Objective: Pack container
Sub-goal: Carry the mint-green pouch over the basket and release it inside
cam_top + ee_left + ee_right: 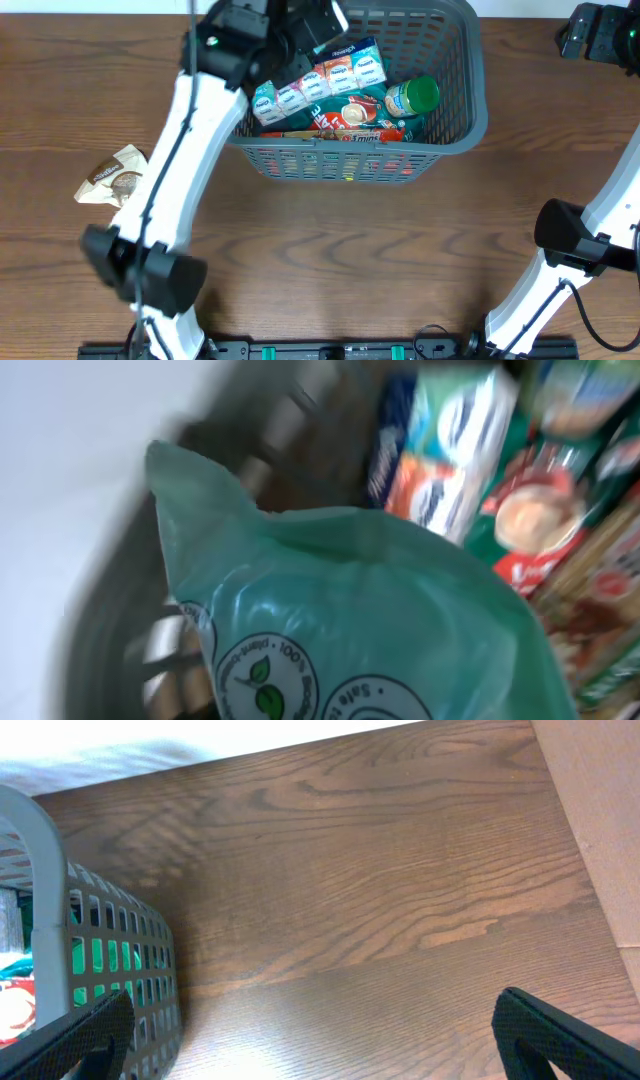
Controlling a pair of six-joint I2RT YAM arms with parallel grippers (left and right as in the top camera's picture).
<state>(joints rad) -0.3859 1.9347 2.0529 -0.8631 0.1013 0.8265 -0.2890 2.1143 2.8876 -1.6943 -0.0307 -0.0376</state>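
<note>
Left gripper (303, 28) hung over the far-left corner of the container (340, 160), and its wrist cam was mostly one blurry, crinkly see-through green bag (380, 610), with the fingers clamped on it. Right gripper (315, 1050) was spread wide beside the container's grey slotted plastic wall. It sat far-centre on the wood-grain table (400, 260), rounded corners, stuffed with glossy packets (330, 85).

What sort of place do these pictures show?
Most likely a robotics lab workstation, not a home kitchen: a left arm and a right arm stand at a wooden table that bears a grey basket of food packets.
</note>
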